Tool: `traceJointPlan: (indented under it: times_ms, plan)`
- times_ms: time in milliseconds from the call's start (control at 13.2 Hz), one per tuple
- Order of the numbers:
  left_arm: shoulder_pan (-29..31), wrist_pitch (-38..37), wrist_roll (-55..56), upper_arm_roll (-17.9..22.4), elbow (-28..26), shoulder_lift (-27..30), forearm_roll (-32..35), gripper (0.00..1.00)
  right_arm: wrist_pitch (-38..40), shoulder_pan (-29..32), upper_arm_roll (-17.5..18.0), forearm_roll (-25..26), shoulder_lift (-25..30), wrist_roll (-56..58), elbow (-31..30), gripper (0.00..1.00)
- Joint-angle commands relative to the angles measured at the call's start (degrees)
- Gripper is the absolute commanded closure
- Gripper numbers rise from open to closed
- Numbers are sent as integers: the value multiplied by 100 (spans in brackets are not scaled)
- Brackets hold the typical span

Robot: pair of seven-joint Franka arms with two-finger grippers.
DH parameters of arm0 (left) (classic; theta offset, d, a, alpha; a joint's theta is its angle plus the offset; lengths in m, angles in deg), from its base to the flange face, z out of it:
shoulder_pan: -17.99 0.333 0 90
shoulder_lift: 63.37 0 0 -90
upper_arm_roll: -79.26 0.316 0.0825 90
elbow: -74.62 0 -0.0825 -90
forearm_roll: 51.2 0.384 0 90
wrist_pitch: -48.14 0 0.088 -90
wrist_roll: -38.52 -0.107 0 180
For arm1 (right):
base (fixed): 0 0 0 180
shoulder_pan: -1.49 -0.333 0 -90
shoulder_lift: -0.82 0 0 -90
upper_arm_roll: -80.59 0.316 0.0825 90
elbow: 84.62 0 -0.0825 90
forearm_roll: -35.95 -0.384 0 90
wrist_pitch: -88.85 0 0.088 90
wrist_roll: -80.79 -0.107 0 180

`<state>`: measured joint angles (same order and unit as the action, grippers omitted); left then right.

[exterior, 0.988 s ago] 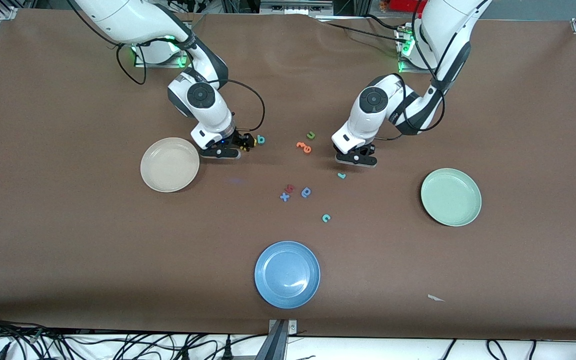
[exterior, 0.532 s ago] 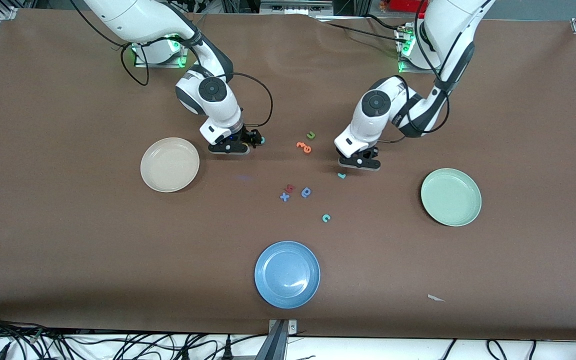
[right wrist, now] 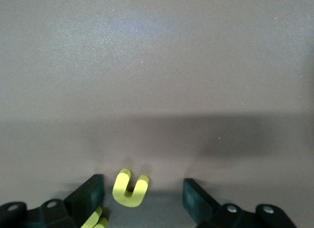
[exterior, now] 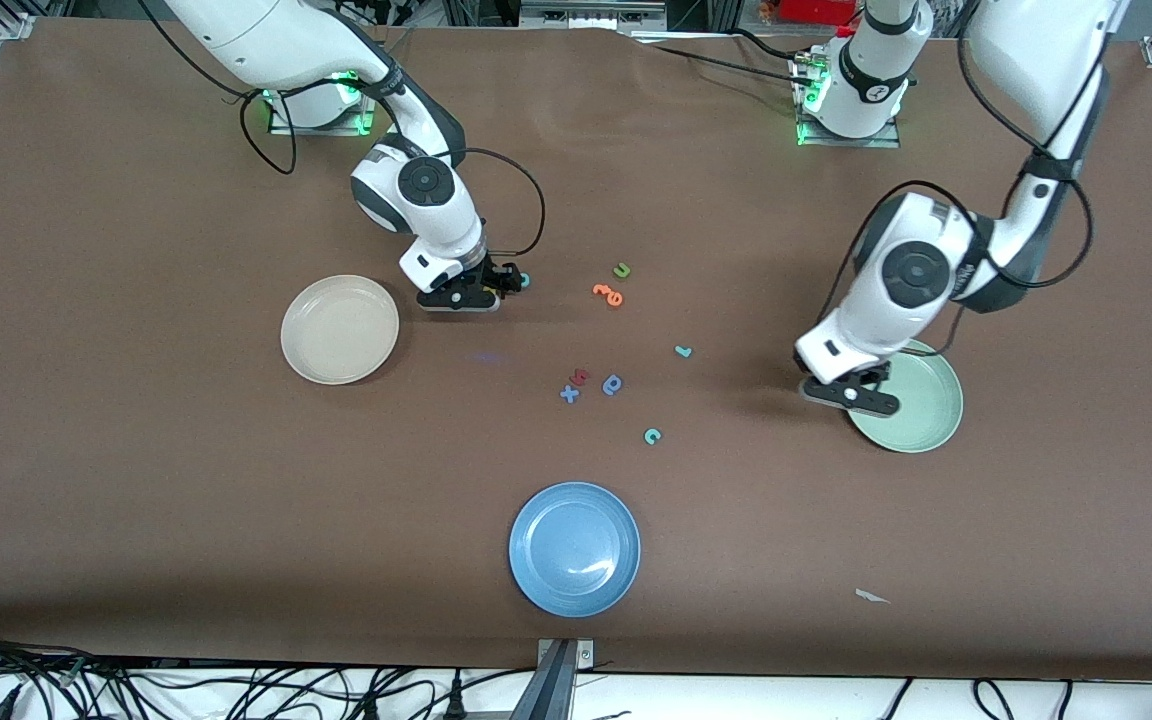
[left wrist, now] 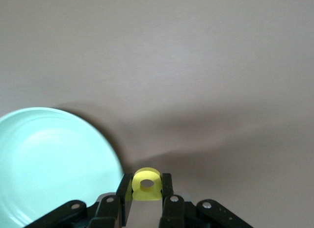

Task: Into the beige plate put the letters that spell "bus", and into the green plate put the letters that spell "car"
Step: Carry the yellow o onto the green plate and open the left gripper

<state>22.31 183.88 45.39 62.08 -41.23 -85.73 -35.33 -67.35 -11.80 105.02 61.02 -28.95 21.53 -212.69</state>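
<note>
A scatter of small foam letters is lying mid-counter on the brown counter [exterior: 136,480]: a green "u" [exterior: 622,270] and an orange piece [exterior: 609,293] farthest from the front camera, a small teal "r" [exterior: 683,351] toward the left arm's end, then a red piece [exterior: 581,376], a blue "x" [exterior: 569,394] and a darker blue "a"-like letter [exterior: 613,384], with a teal "c" [exterior: 652,436] nearer the camera. A round blue plate [exterior: 574,548] is sitting nearest the camera, apart from the letters.

The left gripper [exterior: 851,393] is hanging over the rim of the round pale mint-green plate [exterior: 921,410], the arm bent down from its base, its jaws pinching a yellow foam "a" [left wrist: 147,184] just beside the plate's edge.

The right gripper [exterior: 476,290] is sitting low at the counter, just beside the round cream-beige plate [exterior: 339,329], which is holding no letters. Its jaws are standing spread around a yellow foam "u" [right wrist: 129,188] lying on the counter, neither finger [right wrist: 88,194] touching it. A second yellow piece [right wrist: 95,218], only partly visible, is lying by one finger. A teal letter [exterior: 524,281] is peeking out beside the gripper, mostly hidden.
</note>
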Motion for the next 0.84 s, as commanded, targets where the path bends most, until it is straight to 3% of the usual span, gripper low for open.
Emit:
traceJointPlan:
  times_ms: [0, 228, 304, 380, 456, 532, 760]
  plan:
    - [533, -73, -984, -75, 150, -119, 162, 95, -69, -51, -88, 218, -213, -130, 90, 46]
    - [1017, -30, -1766, -67, 255, -312, 162, 92, -69, -51, -88, 235, -213, -130, 81, 57]
    - [1097, -29, -1969, -67, 273, -365, 162, 85, -69, -51, -88, 261, -230, -130, 90, 61]
    - [1158, -38, -2049, -67, 274, -392, 162, 54, -69, -51, -88, 262, -230, -130, 81, 64]
    - [1159, -38, -2041, -75, 274, -401, 162, 17, -69, -51, -88, 262, -230, -130, 90, 71]
    - [1116, -38, -1946, -84, 282, -383, 145, 0, -69, -42, -88, 270, -230, -130, 90, 73]
    - [1080, -91, -1638, -347, 282, -331, -337, 0, -25, -33, -88, 297, -82, -86, 81, 83]
